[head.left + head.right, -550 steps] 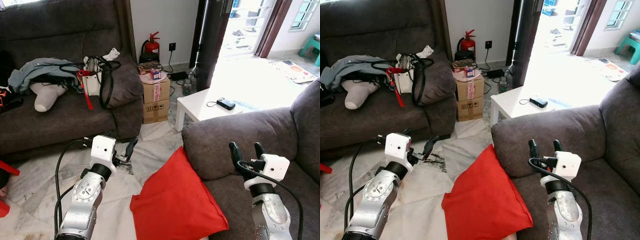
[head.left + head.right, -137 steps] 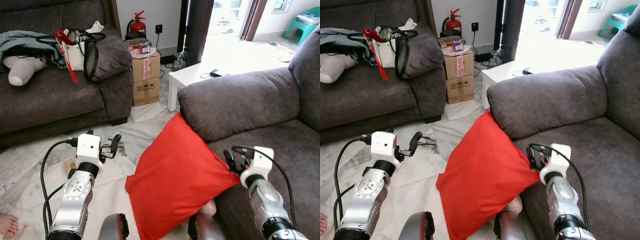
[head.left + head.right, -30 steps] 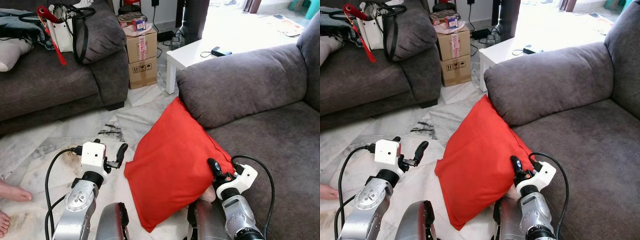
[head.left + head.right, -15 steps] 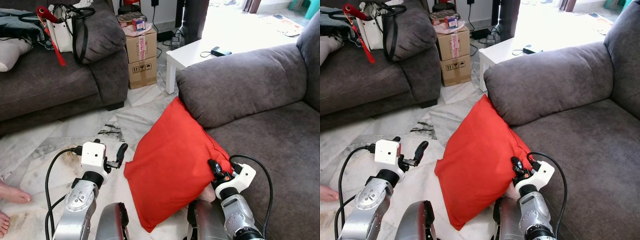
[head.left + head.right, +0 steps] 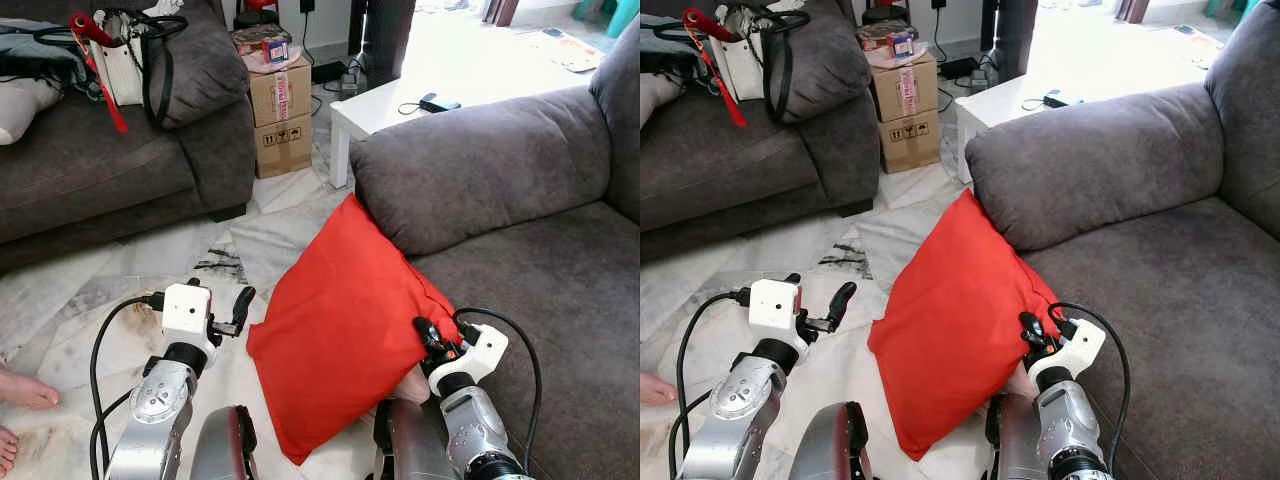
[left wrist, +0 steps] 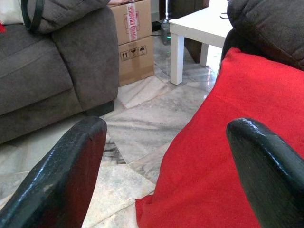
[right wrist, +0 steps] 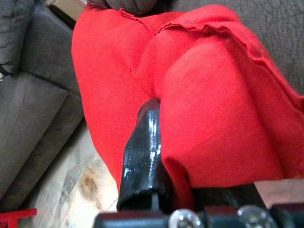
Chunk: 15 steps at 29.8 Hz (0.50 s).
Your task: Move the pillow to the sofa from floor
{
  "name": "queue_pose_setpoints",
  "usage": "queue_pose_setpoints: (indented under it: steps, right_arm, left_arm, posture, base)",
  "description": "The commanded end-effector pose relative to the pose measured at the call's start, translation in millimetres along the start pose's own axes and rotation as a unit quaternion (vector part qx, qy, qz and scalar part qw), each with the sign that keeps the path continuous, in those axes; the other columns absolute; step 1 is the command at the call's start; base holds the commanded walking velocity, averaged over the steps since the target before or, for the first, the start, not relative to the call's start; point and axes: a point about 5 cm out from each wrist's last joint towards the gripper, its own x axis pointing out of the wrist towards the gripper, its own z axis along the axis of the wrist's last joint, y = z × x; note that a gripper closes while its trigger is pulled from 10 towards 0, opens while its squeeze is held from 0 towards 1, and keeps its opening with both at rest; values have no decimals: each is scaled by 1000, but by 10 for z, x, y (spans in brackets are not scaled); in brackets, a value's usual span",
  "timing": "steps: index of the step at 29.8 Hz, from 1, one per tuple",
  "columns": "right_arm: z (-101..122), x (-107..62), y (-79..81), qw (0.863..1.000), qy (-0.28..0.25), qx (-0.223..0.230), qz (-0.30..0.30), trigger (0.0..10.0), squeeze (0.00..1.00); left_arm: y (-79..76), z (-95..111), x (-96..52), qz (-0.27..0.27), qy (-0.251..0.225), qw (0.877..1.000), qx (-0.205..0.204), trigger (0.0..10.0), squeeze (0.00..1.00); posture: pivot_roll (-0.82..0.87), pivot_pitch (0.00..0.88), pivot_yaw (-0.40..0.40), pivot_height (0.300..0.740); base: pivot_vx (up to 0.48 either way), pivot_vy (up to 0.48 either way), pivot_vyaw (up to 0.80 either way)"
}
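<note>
The red pillow (image 5: 340, 320) stands on the marble floor, leaning against the front of the grey sofa (image 5: 540, 290) under its armrest (image 5: 480, 160). My right gripper (image 5: 432, 340) is at the pillow's right corner, low beside the sofa seat. In the right wrist view a black finger (image 7: 142, 156) presses into bunched red fabric (image 7: 209, 114), so the gripper is shut on the pillow. My left gripper (image 5: 240, 306) hangs just left of the pillow above the floor. It is open (image 6: 166, 128), with the pillow's edge (image 6: 223, 156) ahead of it, not touched.
A dark sofa (image 5: 110, 170) with bags stands at the back left, next to a cardboard box (image 5: 284, 105) and a white low table (image 5: 400, 110). A person's bare foot (image 5: 25, 390) rests on the floor at lower left. My own legs (image 5: 225, 450) are below.
The right gripper has come far down and closed on the pillow's corner. The left arm has also come down, and the pillow has stayed in place.
</note>
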Motion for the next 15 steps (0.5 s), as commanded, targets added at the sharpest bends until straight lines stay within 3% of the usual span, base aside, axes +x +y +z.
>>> queue_pose_setpoints:
  steps: [1, 2, 3, 9, 11, 15]
  right_arm:
    - [-18, 7, 38, 999, 6, -35, 7, 0, 0]
    - [-14, 8, 43, 999, 6, -45, 8, 0, 0]
    - [5, 6, 51, 998, -2, -58, 11, 10000, 0]
    - [129, -29, 94, 990, -46, -127, 44, 10000, 0]
    - [166, -56, 116, 982, -62, -166, 62, 10000, 0]
    - [165, -93, 188, 972, -76, -202, 92, 10000, 0]
  left_arm:
    - [23, -45, -12, 5, 10, 1000, 0, 10000, 0]
    - [23, -47, -11, 5, 10, 1000, 0, 10000, 0]
    - [25, -47, -11, 6, 10, 1000, 0, 10000, 0]
    - [54, -29, -11, 16, 4, 1000, 16, 10000, 0]
    - [63, 1, -3, 18, -2, 1000, 17, 10000, 0]
    - [64, 10, -1, 16, -4, 1000, 18, 10000, 0]
  posture:
    - [21, 131, -10, 575]
    - [21, 131, -10, 575]
    - [18, 130, -9, 575]
    - [14, 127, -7, 575]
    - [12, 125, -5, 575]
    - [9, 117, 0, 575]
  base:
    - [0, 0, 0]
    - [0, 0, 0]
    - [0, 0, 0]
    - [0, 0, 0]
    - [0, 0, 0]
    - [0, 0, 0]
